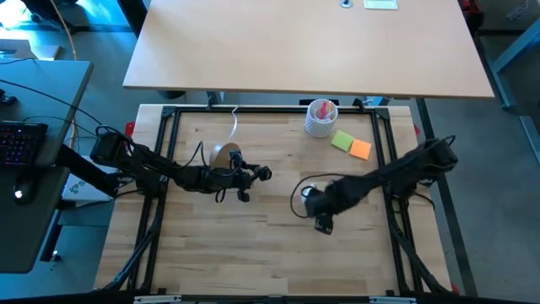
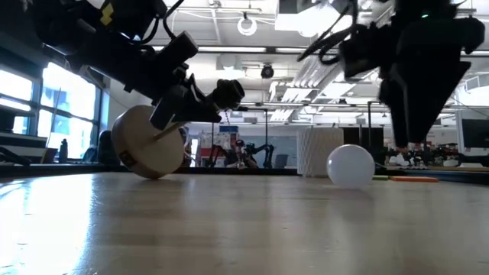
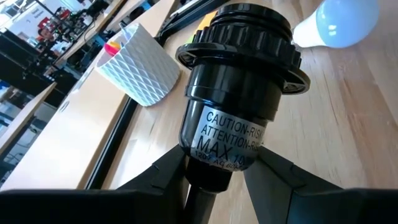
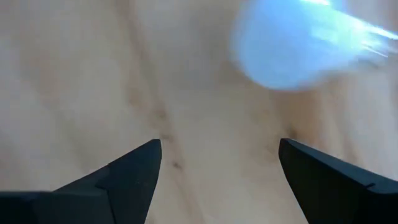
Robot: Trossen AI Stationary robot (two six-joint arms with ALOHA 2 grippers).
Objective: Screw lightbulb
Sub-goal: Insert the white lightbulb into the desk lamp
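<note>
While the black socket [image 3: 239,93] of the tilted wooden stand [image 2: 149,149] is clamped by the left gripper [image 3: 217,171], the lightbulb [image 2: 351,166] is left lying on the table [image 1: 253,236] beside the stand, just under the wide-open right gripper [image 4: 217,165].

Glossy blk plastic socket [image 3: 239,93], wood table [image 1: 278,253]

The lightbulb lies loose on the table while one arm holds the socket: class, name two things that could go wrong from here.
1. The lightbulb rests loose on the wooden table. The right gripper hovers open over it, so an off-centre close might send it rolling.
2. The left gripper holds the black socket with its wooden stand tipped, so it could slip or turn during screwing.
</note>
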